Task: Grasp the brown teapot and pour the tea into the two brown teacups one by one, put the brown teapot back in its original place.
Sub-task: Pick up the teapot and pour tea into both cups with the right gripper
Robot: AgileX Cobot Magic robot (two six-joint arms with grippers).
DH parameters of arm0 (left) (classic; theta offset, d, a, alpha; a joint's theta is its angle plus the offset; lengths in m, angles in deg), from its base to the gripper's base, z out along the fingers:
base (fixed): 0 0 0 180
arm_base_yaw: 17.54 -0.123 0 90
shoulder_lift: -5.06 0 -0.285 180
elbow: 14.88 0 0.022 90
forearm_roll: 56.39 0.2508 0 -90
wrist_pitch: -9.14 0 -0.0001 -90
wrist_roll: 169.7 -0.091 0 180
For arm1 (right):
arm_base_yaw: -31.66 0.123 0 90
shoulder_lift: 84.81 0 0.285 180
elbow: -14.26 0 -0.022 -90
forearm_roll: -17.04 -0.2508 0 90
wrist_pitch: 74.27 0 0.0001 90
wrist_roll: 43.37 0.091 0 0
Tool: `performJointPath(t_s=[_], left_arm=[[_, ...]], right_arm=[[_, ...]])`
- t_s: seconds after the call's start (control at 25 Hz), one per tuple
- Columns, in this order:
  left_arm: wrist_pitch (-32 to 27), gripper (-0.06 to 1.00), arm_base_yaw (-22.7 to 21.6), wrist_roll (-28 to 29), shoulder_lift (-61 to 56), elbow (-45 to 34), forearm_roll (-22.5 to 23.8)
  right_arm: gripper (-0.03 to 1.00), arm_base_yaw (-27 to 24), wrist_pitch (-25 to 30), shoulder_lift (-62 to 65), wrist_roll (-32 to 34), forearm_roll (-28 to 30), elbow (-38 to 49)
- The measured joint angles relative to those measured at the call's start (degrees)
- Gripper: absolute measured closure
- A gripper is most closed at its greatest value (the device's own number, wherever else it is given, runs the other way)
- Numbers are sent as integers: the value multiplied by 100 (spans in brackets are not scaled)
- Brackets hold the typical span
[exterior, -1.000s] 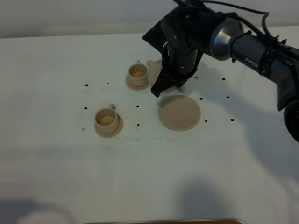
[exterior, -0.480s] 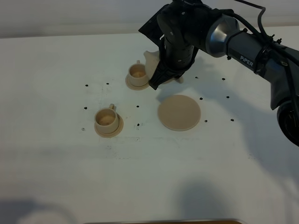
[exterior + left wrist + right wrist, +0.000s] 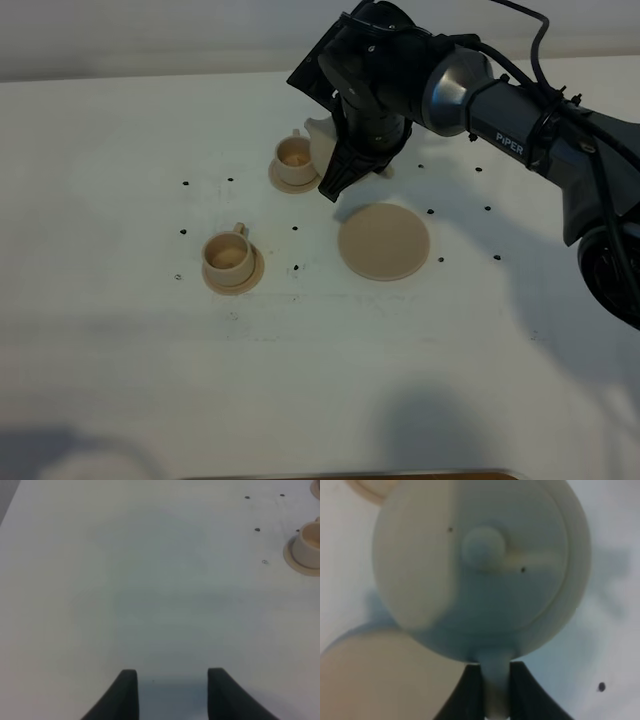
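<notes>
The brown teapot [image 3: 470,565] fills the right wrist view from above, its lid knob [image 3: 484,547] in the middle. My right gripper [image 3: 495,690] is shut on its loop handle. In the high view the right gripper [image 3: 345,172] hides most of the teapot [image 3: 320,135]; only its spout side shows, close beside the far teacup [image 3: 296,155]. The near teacup [image 3: 230,257] stands on its saucer to the front left, and also appears as a teacup [image 3: 307,547] at the edge of the left wrist view. The wide saucer [image 3: 384,241] lies bare. My left gripper [image 3: 172,695] hangs open over bare table.
Small dark marks [image 3: 297,228] dot the white table [image 3: 130,380] around the cups and the saucer. The right arm [image 3: 520,105] stretches in from the right edge. A brown strip [image 3: 400,475] shows at the front edge.
My right gripper has barely moved the teapot, so its spout still sits beside the far teacup. The left gripper's earlier pose is not shown.
</notes>
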Motion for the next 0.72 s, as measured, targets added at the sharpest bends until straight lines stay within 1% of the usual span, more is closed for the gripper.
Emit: performJointPath(t_s=[0.6,0.72], left_arm=[[0,63,0,0,0,0,0],[0,63,0,0,0,0,0]], right_arm=[[85,207,0,-166,-13,839,0],[85,259,68,-166,-37,1032,0]])
